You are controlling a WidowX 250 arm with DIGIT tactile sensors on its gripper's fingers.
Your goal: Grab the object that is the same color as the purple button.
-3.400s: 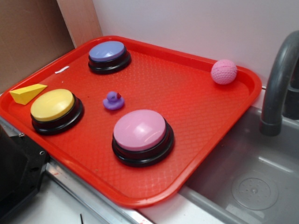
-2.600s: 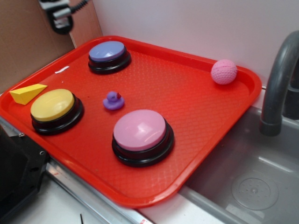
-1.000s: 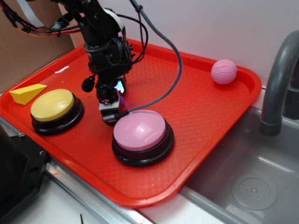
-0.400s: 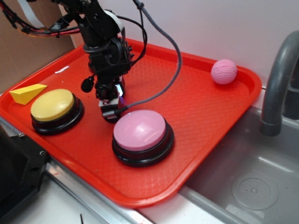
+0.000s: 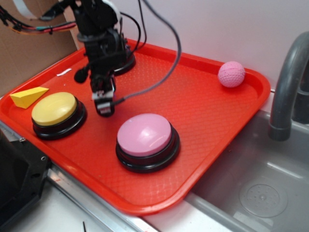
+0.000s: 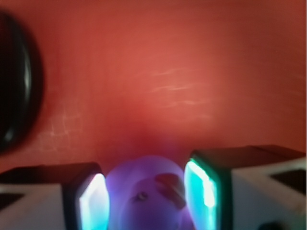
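Note:
The tiny purple duck (image 6: 144, 189) with a red beak sits between my gripper's (image 6: 146, 196) two glowing pads (image 6: 93, 203), which are shut on it above the red tray (image 6: 158, 72). In the exterior view the gripper (image 5: 104, 107) hangs between the yellow button (image 5: 54, 108) and the pink button (image 5: 144, 134), and the duck is hidden by the fingers. The arm covers the purple button; only a sliver of its black base (image 5: 128, 62) shows.
A yellow wedge (image 5: 28, 96) lies at the tray's left edge (image 5: 9, 112). A pink textured ball (image 5: 231, 74) rests in the far right corner. A grey sink (image 5: 256, 179) and faucet (image 5: 286, 92) stand to the right. A black button base (image 6: 14, 91) is at the wrist view's left.
The arm came down over the duck and closed on it. Since 0.4 s ago the gripper has moved left and up, and the duck no longer lies on the tray.

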